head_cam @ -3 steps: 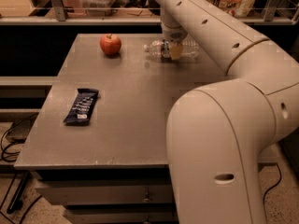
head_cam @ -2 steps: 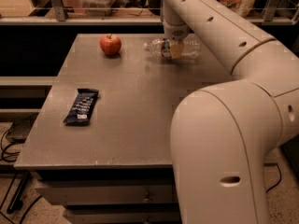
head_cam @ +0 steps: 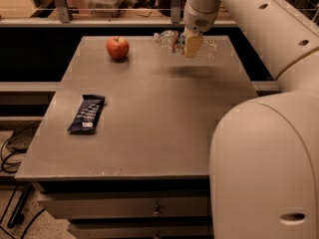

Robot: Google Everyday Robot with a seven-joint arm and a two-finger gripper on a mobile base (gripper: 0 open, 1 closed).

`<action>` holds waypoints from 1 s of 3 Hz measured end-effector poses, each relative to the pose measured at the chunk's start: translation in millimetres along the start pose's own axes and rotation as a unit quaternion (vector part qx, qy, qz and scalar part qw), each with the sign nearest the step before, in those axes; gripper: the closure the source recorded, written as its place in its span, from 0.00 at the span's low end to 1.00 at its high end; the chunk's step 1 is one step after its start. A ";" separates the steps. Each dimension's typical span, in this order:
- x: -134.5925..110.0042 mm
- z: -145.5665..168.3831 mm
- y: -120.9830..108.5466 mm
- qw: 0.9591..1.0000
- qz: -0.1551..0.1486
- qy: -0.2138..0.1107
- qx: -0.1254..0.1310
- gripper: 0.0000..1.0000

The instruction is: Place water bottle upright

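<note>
Gripper at far right of table, clamped on bottle. Bottle lies sideways, clear of the surface. Finger hides its middle; cap indistinct.

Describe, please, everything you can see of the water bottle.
The water bottle is small, clear, ribbed plastic with a narrow dark-and-red label. It is held sideways above the far end of the table, seemingly lifted, as a shadow lies below it. The gripper holds it from above, jaws closed around its middle. Nothing else touches it.
</note>
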State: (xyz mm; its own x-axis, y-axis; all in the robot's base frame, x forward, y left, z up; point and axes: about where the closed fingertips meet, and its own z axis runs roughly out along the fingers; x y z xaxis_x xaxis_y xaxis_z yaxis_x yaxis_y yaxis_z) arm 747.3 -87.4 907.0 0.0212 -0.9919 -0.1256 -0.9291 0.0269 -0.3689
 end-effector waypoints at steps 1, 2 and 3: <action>3.0 -25.8 9.3 0.998 0.019 -0.054 0.008 1.00; 9.9 -44.8 21.0 0.992 0.051 -0.113 0.021 1.00; 21.3 -57.4 33.9 0.980 0.090 -0.172 0.040 1.00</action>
State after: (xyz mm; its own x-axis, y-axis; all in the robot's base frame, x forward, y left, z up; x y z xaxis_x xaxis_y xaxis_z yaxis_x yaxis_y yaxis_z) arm 695.0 -114.8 944.7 -0.0041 -0.8697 -0.4936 -0.8979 0.2205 -0.3811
